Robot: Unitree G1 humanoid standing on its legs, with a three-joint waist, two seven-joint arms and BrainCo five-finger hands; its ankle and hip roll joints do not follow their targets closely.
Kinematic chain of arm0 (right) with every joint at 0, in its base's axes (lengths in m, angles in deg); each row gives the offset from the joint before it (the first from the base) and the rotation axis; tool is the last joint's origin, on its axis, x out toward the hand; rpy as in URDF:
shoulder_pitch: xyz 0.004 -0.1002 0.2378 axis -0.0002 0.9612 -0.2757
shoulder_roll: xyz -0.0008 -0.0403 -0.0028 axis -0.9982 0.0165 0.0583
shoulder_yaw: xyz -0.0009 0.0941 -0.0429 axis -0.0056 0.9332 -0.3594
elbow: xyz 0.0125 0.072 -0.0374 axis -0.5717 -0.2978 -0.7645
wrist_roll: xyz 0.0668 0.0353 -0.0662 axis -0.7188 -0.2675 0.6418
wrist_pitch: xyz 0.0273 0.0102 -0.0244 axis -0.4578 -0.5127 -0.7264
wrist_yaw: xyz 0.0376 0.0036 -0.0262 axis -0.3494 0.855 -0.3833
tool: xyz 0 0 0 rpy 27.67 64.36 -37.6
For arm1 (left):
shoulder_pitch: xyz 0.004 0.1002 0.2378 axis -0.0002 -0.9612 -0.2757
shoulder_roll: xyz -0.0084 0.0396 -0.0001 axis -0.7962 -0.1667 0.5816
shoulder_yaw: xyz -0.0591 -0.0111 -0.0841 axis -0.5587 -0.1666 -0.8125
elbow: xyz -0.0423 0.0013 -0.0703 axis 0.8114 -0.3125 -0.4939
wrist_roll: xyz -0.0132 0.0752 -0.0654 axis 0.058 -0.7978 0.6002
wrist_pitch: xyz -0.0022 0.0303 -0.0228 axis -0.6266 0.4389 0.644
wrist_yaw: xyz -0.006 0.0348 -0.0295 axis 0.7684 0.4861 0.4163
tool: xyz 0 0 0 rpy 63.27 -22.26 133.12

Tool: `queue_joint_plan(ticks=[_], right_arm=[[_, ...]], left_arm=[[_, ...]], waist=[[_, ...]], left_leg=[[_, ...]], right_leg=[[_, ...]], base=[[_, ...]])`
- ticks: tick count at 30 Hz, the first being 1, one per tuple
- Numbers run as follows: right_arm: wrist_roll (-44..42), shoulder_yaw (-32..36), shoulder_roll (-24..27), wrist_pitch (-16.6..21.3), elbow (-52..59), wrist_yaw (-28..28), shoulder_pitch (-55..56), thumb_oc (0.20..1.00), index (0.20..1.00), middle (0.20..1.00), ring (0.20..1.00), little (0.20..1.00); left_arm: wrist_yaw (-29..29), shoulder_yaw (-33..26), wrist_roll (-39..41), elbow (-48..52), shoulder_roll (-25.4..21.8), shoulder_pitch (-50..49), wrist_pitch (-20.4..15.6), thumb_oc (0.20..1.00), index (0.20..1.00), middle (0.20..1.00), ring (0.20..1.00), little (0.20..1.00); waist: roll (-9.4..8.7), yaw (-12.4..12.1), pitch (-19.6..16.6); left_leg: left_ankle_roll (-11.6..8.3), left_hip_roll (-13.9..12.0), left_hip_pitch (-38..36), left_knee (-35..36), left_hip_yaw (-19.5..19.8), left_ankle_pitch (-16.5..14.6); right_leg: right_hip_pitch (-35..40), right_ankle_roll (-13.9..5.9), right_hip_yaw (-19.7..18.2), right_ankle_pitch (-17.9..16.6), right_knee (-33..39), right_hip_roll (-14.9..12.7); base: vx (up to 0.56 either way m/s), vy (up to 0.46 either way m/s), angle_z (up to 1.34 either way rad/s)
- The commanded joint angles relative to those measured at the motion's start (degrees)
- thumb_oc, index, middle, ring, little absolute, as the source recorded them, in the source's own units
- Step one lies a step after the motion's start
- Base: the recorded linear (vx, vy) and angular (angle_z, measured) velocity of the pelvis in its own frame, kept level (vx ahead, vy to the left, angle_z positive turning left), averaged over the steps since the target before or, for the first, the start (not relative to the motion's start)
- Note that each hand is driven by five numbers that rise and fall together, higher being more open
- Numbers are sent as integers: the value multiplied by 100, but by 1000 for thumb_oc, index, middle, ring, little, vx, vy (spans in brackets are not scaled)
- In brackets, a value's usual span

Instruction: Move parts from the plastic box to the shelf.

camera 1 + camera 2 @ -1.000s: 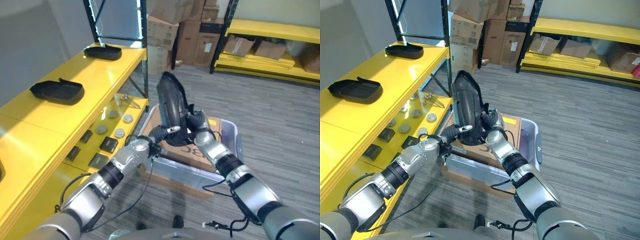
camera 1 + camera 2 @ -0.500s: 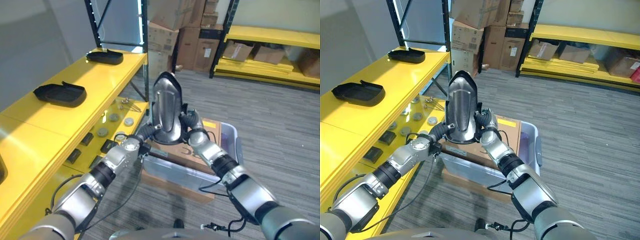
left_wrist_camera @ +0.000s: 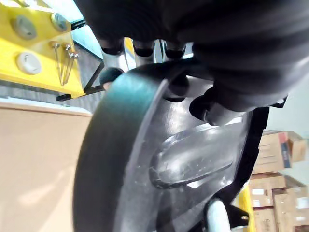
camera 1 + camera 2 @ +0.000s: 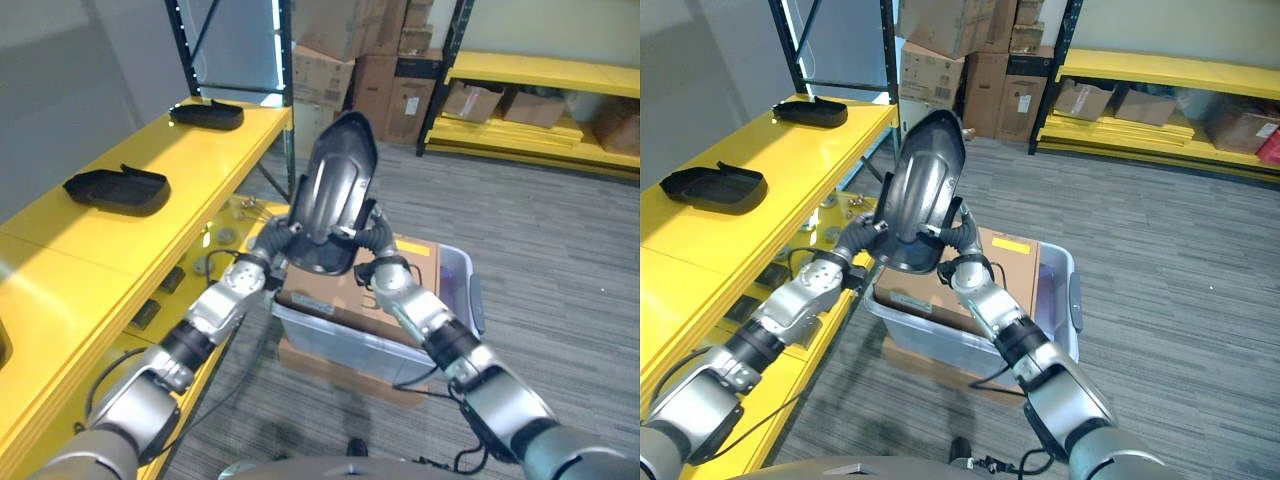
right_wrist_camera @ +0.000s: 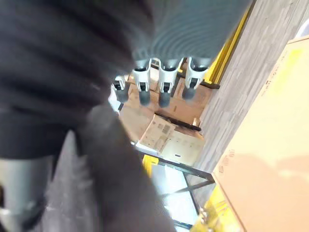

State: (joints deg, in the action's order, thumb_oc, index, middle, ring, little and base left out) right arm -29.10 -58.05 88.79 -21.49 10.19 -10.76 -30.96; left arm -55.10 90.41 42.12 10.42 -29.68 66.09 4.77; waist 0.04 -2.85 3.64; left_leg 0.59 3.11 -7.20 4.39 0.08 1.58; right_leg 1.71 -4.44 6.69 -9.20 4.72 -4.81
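Part (image 4: 333, 195) tilted higher, left hand (image 4: 283, 243) (image 4: 371, 262) gripping, above plastic box (image 4: 460, 285)

The plastic box (image 4: 452, 283) stands on the floor (image 4: 560, 250), in front of the robot, and a cardboard box (image 4: 345, 295) lies in it. Above the box the part (image 4: 333, 190) is held up by the left hand (image 4: 276, 240) on its left side, with the right hand (image 4: 372, 252) open on its right side. The shelf (image 4: 150, 230) runs along the left; two trays (image 4: 113, 187) rest on its top level (one nearer, one farther back). Stacked cartons (image 4: 345, 60) stand behind, and a second shelf (image 4: 560, 85) is at the far right.
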Motion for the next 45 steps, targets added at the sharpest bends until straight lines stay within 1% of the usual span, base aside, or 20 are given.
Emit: queue_joint_plan(ticks=[1,2,4,7,8,11,14,15,18,21,23,26,28,31,36,37,39,42,43,45], right_arm=[[379,436,712,81,-623,-11,290,1000,1000,1000,1000,1000],[583,762,884,218,-469,-111,864,1000,1000,1000,1000,1000],[733,1037,991,288,-327,-235,1339,1000,1000,1000,1000,1000],[1111,1611,1101,216,-101,-624,2162,1000,1000,1000,1000,1000],[1194,1855,1065,95,-81,-875,2651,1000,1000,1000,1000,1000],[1402,2033,975,117,-333,-1273,3257,1000,1000,1000,1000,1000],[1329,2044,890,72,-418,-1395,3499,1000,1000,1000,1000,1000],[1422,2017,772,160,-540,-1418,3718,1000,1000,1000,1000,1000],[1389,1819,418,28,-915,-1408,4005,1000,1000,1000,1000,1000],[1550,1717,201,83,-1260,-1394,4091,1000,1000,1000,1000,1000],[1796,1541,-90,173,-1749,-1255,4160,1000,1000,1000,1000,1000],[1615,1433,-248,421,-2272,-983,4270,1000,1000,1000,1000,1000],[1738,1316,-263,499,-2497,-1001,4235,1000,1000,1000,1000,1000],[1783,1060,-242,489,-2789,-1014,4030,1000,1000,1000,1000,1000],[2044,703,-196,460,-3356,-1110,3629,1000,1000,1000,1000,1000],[2093,667,-194,521,-3611,-1119,3520,1000,1000,1000,1000,1000],[2133,661,-197,558,-3730,-1101,3447,1000,1000,1000,1000,1000],[1782,926,-290,526,-3873,-909,3563,1000,1000,1000,1000,1000],[1776,940,-297,527,-3883,-905,3574,1000,1000,1000,1000,1000],[1855,1036,-368,544,-4001,-902,3651,1000,1000,1000,1000,1000]], left_arm=[[137,-731,-89,146,-147,428,-1128,200,200,200,200,200],[89,-1069,-124,424,-431,34,-1252,200,200,200,200,200],[39,-1392,-186,656,-603,-345,-1320,200,200,200,200,200],[-104,-2189,-277,1056,-909,-1180,-1470,200,200,200,200,200],[-178,-2697,-323,1296,-1058,-1694,-1510,200,200,200,200,200],[-149,-3260,-309,1538,-1082,-2285,-1594,200,200,200,200,200],[-79,-3469,-308,1681,-1041,-2541,-1672,200,200,200,200,200],[-83,-3664,-244,1777,-983,-2745,-1767,200,200,200,200,200],[-28,-4058,-201,2105,-864,-3063,-1979,200,200,200,200,200],[-4,-4254,-276,2348,-845,-3179,-2213,200,200,200,200,200],[-64,-4427,-157,2774,-885,-3231,-2441,200,200,200,200,200],[-421,-4278,98,2942,-938,-3142,-2930,200,200,200,200,200],[-329,-4188,-3,3158,-957,-3025,-3116,200,200,200,200,200],[-252,-4140,-34,3377,-961,-2984,-3122,200,200,200,200,200],[-100,-4196,-100,3531,-911,-3053,-2703,200,200,200,200,200],[-140,-4253,-49,3526,-878,-3090,-2618,200,200,200,200,200],[-100,-4268,-57,3504,-863,-3116,-2536,200,200,200,200,200],[-706,-4166,299,3339,-608,-3129,-2564,200,200,200,200,200],[-733,-4162,322,3328,-585,-3138,-2569,200,200,200,200,200],[-708,-4058,295,3203,-475,-3207,-2607,200,200,200,200,200]], waist=[[47,-200,-212],[46,-177,-195],[47,-160,-187],[42,-108,-171],[29,-89,-142],[-9,-97,-105],[-27,-111,-117],[-38,-149,-109],[-52,-265,-117],[-46,-375,-100],[-16,-482,-87],[8,-387,-55],[3,-386,-47],[-5,-565,-9],[-32,-873,31],[-33,-999,65],[-31,-1050,85],[22,-905,265],[29,-887,275],[78,-802,309]], left_leg=[[27,-35,194,-146,-227,-288],[41,-41,185,-117,-236,-278],[47,-48,180,-90,-244,-267],[45,-66,192,-36,-263,-240],[41,-74,200,3,-270,-223],[40,-74,233,39,-260,-205],[41,-66,261,47,-240,-199],[45,-53,285,54,-203,-195],[59,-9,362,61,-108,-181],[81,30,416,61,11,-177],[131,99,501,61,327,-151],[167,214,550,47,912,-99],[142,276,609,55,1204,-32],[68,283,671,50,1380,48],[-86,288,773,19,1524,158],[-147,262,828,-4,1477,197],[-218,192,926,-27,1339,242],[-434,-211,1276,-70,-21,386],[-441,-230,1284,-64,-87,395],[-478,-361,1212,24,-596,324]], right_leg=[[256,-482,84,497,27,-136],[253,-484,84,501,28,-132],[248,-488,79,508,28,-124],[215,-487,75,528,28,-107],[196,-489,81,533,28,-98],[166,-486,85,529,28,-89],[146,-483,83,531,28,-85],[136,-482,94,534,28,-89],[117,-499,157,547,15,-123],[107,-515,202,569,-30,-161],[26,-501,77,715,-304,-147],[-21,-343,-374,935,-590,166],[-38,-269,-446,984,-636,301],[5,-195,-291,1041,-647,363],[135,-141,-13,1017,-471,421],[180,-145,131,1005,-415,404],[196,-163,352,1006,-379,366],[363,-194,1276,1051,-372,182],[372,-193,1328,1062,-387,171],[447,-217,1562,1213,-533,88]], base=[[0,0,0],[0,0,0],[-1,28,5],[-24,29,-5],[-31,21,-8],[-23,13,-3],[-11,7,0],[0,0,0],[-15,21,2],[-20,11,4],[-18,-10,17],[-27,-45,131],[-62,-60,176],[-75,-65,143],[-33,-33,80],[-20,7,56],[-28,42,74],[-27,137,90],[61,150,226],[95,178,221]])
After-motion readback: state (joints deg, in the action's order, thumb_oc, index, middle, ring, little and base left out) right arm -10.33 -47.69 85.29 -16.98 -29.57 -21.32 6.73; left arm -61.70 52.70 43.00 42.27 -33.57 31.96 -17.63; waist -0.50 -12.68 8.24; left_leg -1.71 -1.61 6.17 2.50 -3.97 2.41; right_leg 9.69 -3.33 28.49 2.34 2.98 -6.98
